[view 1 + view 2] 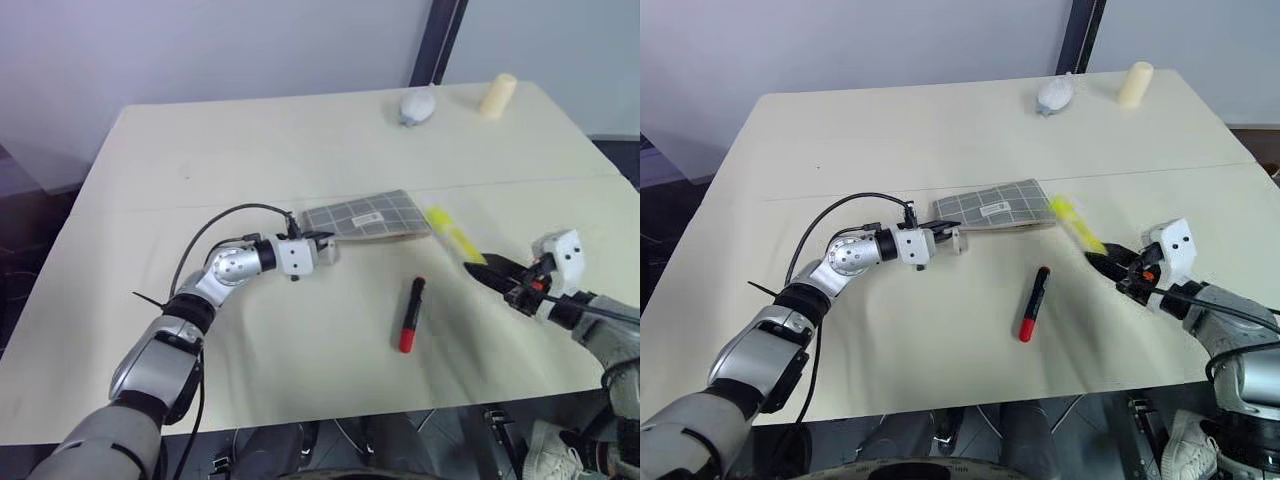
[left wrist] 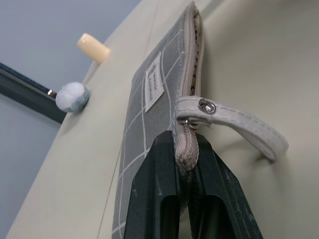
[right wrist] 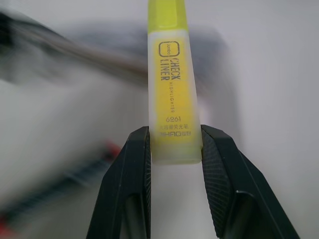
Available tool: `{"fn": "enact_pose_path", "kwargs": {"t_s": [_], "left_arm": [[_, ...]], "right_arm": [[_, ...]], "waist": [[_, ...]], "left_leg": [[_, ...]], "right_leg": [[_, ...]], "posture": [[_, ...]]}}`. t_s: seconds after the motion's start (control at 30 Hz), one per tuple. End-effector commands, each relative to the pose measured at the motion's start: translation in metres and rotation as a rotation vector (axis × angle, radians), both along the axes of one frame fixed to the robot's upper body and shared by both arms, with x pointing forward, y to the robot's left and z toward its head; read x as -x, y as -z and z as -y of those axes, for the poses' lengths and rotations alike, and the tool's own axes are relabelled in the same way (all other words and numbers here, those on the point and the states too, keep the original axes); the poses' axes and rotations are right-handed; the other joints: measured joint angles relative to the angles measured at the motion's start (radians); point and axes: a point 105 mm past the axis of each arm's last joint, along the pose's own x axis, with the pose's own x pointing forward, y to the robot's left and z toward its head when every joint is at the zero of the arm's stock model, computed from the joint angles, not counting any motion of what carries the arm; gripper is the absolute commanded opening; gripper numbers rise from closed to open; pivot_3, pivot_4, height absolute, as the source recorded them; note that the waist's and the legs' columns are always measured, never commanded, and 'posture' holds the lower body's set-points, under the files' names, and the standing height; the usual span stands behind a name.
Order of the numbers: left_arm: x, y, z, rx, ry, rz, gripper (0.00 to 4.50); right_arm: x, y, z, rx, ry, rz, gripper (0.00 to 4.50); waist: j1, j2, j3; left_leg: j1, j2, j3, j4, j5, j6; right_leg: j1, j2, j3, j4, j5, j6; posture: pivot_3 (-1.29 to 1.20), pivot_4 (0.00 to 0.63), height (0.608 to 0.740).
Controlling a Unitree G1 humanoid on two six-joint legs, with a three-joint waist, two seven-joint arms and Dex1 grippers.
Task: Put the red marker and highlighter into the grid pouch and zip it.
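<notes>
Pouch [image 1: 366, 216] is pinched at its zip end by L gripper [image 2: 187, 164], clear of the table. Highlighter [image 3: 172, 79] is clamped by its tail only in R gripper [image 3: 175, 149], near pouch's far end. Marker [image 1: 411, 314] lies on table [image 1: 250, 150]. Risks: highlighter could pivot or slip, grip being at 1 end; pouch mouth, held nearly shut, may be missed.
</notes>
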Motion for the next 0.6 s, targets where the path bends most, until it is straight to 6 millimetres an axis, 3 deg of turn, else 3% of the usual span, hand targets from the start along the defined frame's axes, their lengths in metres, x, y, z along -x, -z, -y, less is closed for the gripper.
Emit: {"fn": "enact_pose_path", "kwargs": {"t_s": [0.03, 0.1, 0.3, 0.6], "left_arm": [[-0.003, -0.016, 0.001, 0.043, -0.002, 0.04, 0.0], [-0.003, -0.018, 0.003, 0.046, 0.001, 0.042, 0.0], [-0.003, -0.023, 0.006, 0.055, 0.018, 0.061, 0.0], [0.0, -0.023, 0.007, 0.063, 0.025, 0.063, 0.0]], "right_arm": [[0.018, 0.006, -0.026, 0.066, -0.113, -0.005, 0.85], [0.013, 0.02, -0.023, 0.114, -0.065, -0.028, 0.85], [0.0, 0.034, 0.013, 0.179, 0.095, -0.014, 0.85], [-0.002, 0.038, 0.017, 0.209, 0.079, -0.009, 0.85]], "waist": [[0.002, -0.001, 0.0], [0.004, -0.001, 0.0], [0.003, -0.001, 0.0], [0.002, -0.001, 0.0]], "left_leg": [[0.0, 0.0, 0.0, 0.0, 0.0, 0.0], [0.0, 0.0, 0.0, 0.001, 0.0, 0.0], [0.0, 0.0, 0.002, 0.002, 0.0, 0.001], [0.0, 0.0, 0.002, 0.001, 0.0, 0.001]], "right_leg": [[0.0, 0.0, 0.0, 0.0, 0.0, 0.0], [0.001, 0.0, 0.0, -0.001, 0.0, 0.0], [0.001, 0.0, 0.0, -0.001, 0.0, 0.0], [0.0, 0.0, 0.001, -0.001, 0.0, 0.0]], "posture": [[0.0, 0.15, 0.739], [0.0, 0.15, 0.739], [0.0, 0.15, 0.739], [0.0, 0.15, 0.739]]}}
